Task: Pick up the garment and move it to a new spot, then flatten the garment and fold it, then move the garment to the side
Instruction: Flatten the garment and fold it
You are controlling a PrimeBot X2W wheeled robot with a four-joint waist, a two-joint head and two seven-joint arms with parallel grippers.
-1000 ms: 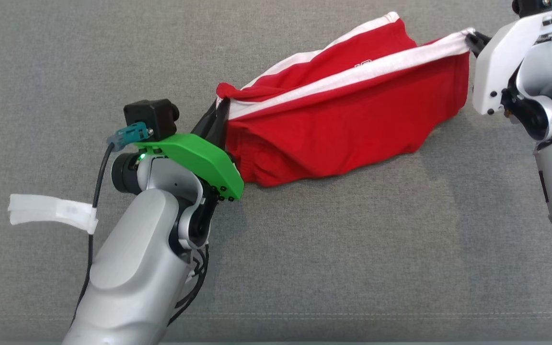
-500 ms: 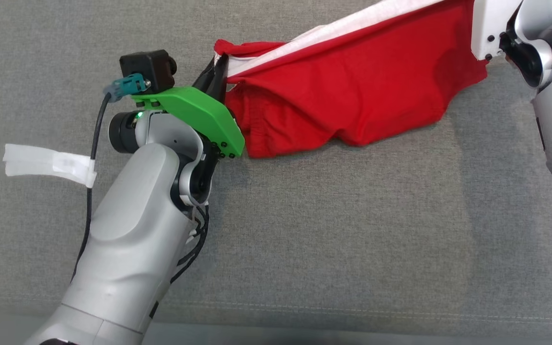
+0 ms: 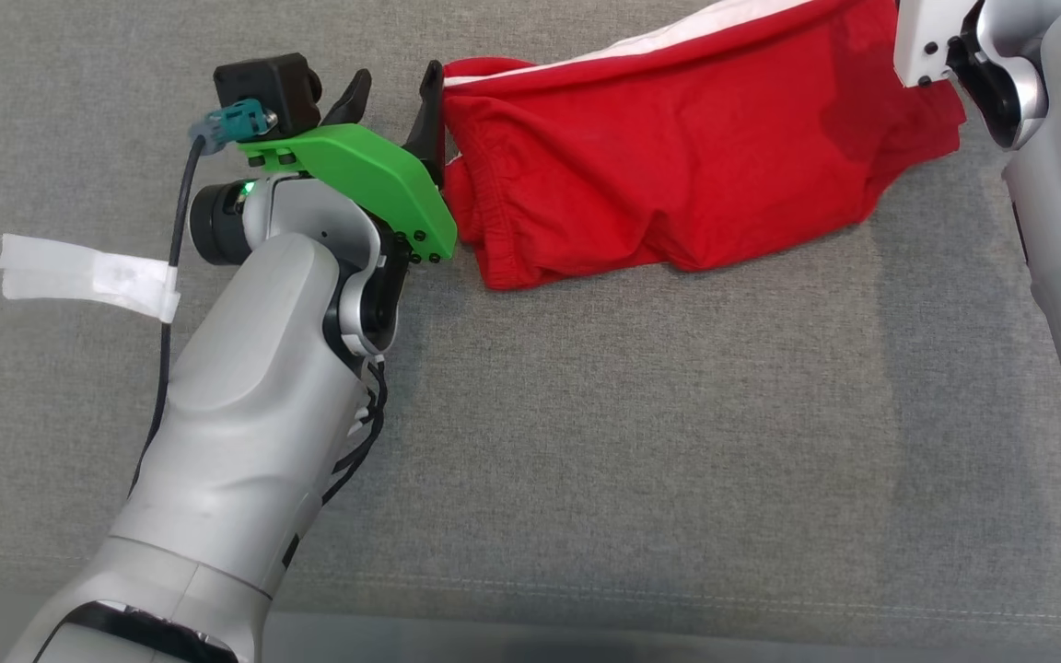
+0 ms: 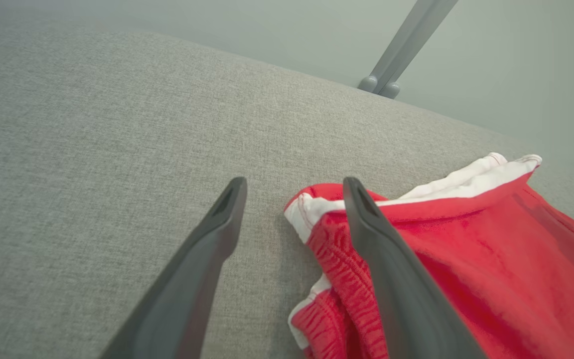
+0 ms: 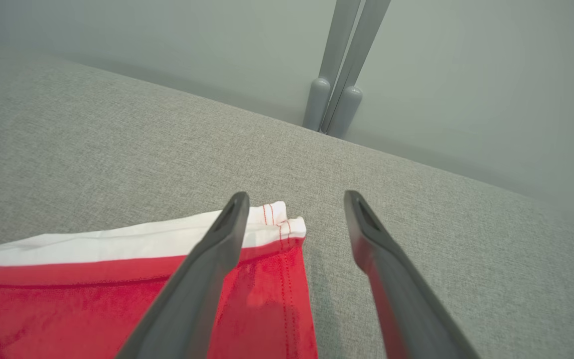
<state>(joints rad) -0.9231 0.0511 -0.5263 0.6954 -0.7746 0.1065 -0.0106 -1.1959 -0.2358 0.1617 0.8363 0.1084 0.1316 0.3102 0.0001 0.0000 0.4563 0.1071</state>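
My left end effector [image 3: 397, 78] is wide open and holds nothing. Its two dark fingers [image 4: 202, 269] point away from me, low over the grey cloth surface [image 3: 586, 442], which may be a sofa seat. The finger nearer the middle sits right at the bunched, stretchy end of the red shorts [image 3: 678, 157]. I cannot tell if it touches them. The other finger is over bare grey cloth.

My right end effector [image 5: 297, 197] is wide open too, and nothing is pinched in it. One finger [image 5: 197, 279] crosses over the white stripe [image 5: 92, 244] near the other end of the shorts. The other finger is over bare grey cloth.

The shorts lie on the grey surface, far from me, spread long between my two arms. The white stripe runs along their far edge. The near edge is lumpy and wrinkled.

A green cover [image 3: 365, 175] sits on my left wrist, with a small black camera [image 3: 263, 87] beside it. A bit of white tape [image 3: 79, 276] hangs on the black cable [image 3: 167, 368]. Past the far edge, two grey poles [image 5: 337, 89] stand by a pale wall [image 5: 466, 75].
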